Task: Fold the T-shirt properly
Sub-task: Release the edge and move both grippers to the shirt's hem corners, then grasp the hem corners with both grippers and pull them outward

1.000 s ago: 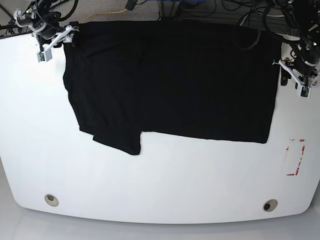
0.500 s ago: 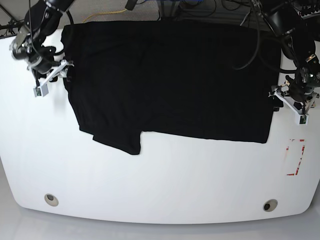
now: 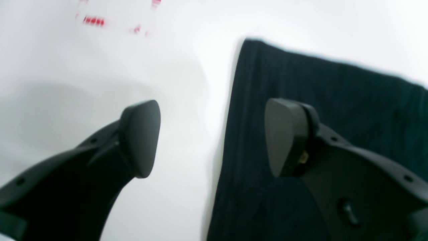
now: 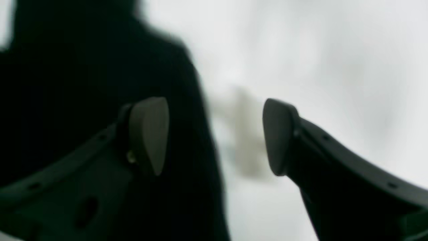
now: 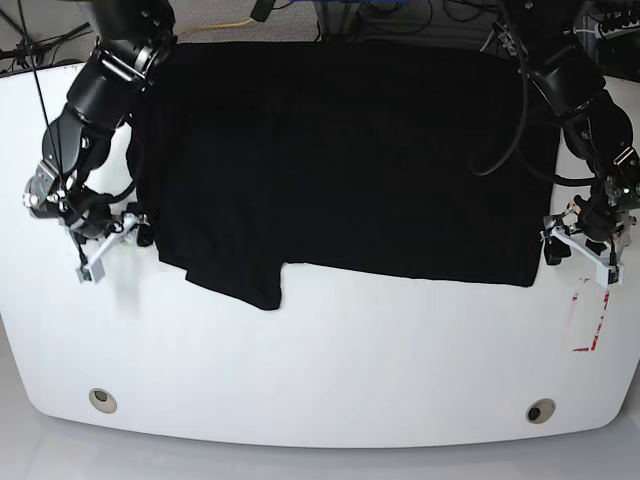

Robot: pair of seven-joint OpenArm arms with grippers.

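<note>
The black T-shirt [image 5: 350, 165] is spread flat across the far half of the white surface [image 5: 330, 370]. Each side edge is straddled by a pincer, left [image 3: 212, 137] and right [image 4: 214, 135], jaws apart. If closed shallowly, only the top layer may be caught, skewing the fold.

Black T-shirt [image 5: 350, 160] — flat, spread on table [image 5: 330, 360]

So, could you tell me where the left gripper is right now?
In the base view, the left gripper sits at the right, open astride the T-shirt's near right edge.
</note>
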